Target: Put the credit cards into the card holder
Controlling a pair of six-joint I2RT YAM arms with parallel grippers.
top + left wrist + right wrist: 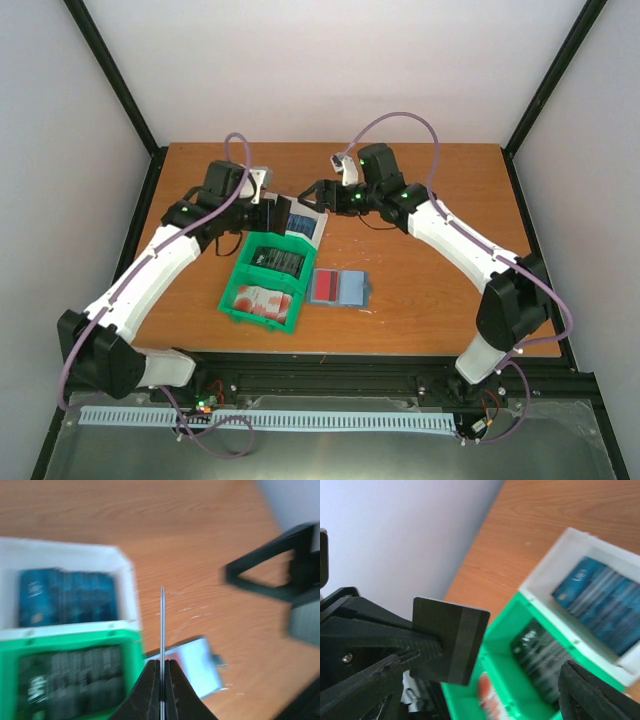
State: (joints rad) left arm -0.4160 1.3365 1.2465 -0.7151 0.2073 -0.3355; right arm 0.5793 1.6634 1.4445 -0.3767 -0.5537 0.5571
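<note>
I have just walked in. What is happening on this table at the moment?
Two robot arms are putting credit cards into a holder. The left gripper is shut on a dark card, held in the air near the white bin of blue cards. The right gripper is open and close to that card. The card holder lies open on the table beside the green bin, with what looks like a red card in one half.

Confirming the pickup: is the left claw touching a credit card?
Touching. Left wrist view: left claw shut on the edge-on credit card, no gap.
</note>
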